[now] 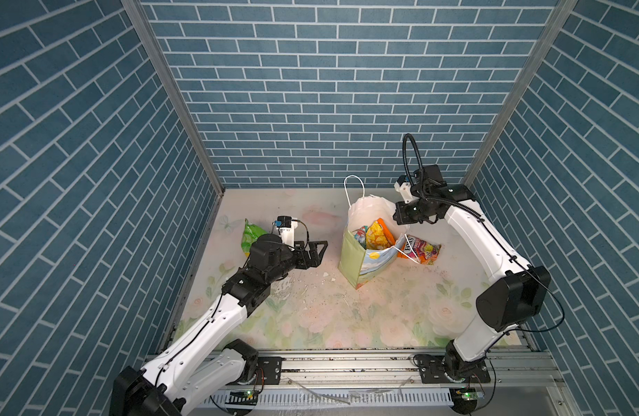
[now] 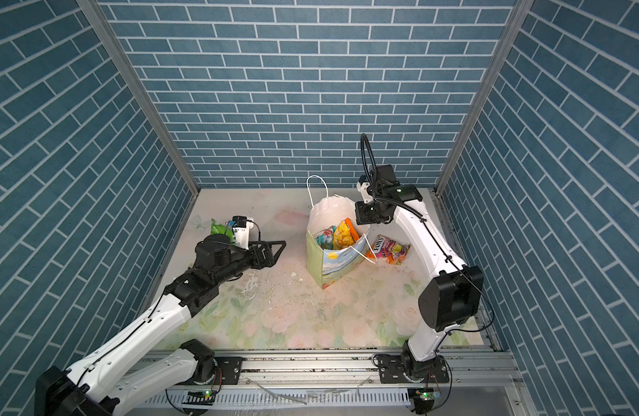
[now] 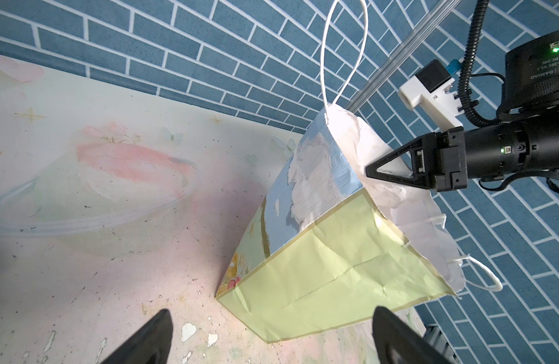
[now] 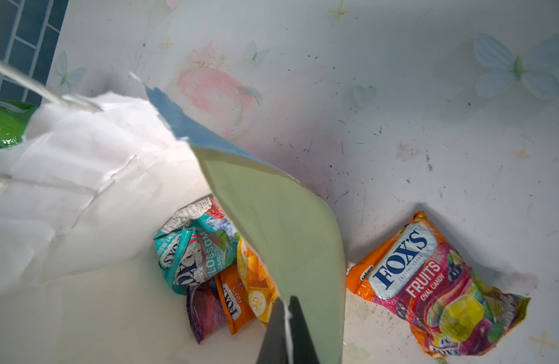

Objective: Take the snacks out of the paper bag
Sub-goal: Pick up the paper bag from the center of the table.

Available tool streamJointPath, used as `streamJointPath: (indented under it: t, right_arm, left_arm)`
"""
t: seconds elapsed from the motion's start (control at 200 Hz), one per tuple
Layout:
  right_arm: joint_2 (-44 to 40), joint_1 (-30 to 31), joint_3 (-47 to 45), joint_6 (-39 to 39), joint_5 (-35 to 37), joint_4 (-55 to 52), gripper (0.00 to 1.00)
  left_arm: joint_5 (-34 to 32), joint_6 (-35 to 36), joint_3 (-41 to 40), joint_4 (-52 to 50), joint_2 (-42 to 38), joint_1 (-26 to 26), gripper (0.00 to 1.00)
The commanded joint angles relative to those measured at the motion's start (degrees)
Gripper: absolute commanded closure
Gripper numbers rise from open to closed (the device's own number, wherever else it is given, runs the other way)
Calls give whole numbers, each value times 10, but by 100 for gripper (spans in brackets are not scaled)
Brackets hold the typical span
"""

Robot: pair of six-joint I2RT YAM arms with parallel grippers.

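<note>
While the right pincer (image 4: 287, 310) is shut tight, its two black tips look pinched on the thin top edge of the paper bag (image 4: 287, 227), on the pale green side wall. I think it is holding the bag open and steady, not holding a snack. Just past its tips, down inside the bag, four snacks can be seen. A yellow packet (image 4: 256, 277) is closest. Then come an orange FOX'S Fruits pack (image 4: 234, 302), a purple pack (image 4: 205, 310) and, a bit farther in, a crumpled teal FOX'S mint pack (image 4: 193, 252).

On the other side of the wall it pinches, outside the bag, a big FOX'S Fruits oval candy pack (image 4: 435, 283) lies flat on the flowery table (image 4: 429, 126). It is near the pincer but not touching it. So that one is out already.

Farther off, across the bag from the right pincer, the left pincer (image 1: 315, 253) is wide open with nothing in it. It points at the bag's green side and is apart from it. Behind the left pincer, farthest from the bag, a green chip bag (image 1: 248, 234) lies on the table, so it is out too.

That makes two snacks out and at least four left inside. More could hide under them; I cannot tell. My guess is the job is less than half done, and the open left pincer is the one free to reach in next
</note>
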Motion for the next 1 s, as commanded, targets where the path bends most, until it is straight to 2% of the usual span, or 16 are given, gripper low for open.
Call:
streamJointPath:
  t: [0.0,0.285,0.725,0.875,0.995]
  right_arm:
    - [-27,3,-16,18,30,6,100]
    - [-26,2,2,46,94,47,100]
    - [59,1,164,27,153,42,100]
    - [100,2,244,3,129,18,100]
    - [105,7,246,1,89,25,100]
  left_arm:
    - [4,3,-2,0,-7,-3,0]
    - [-1,6,18,-17,-14,-3,0]
    - [-19,21,49,-35,-4,-3,1]
    - [-18,18,52,-36,-10,-3,0]
    - [-16,16,63,-42,-14,-3,1]
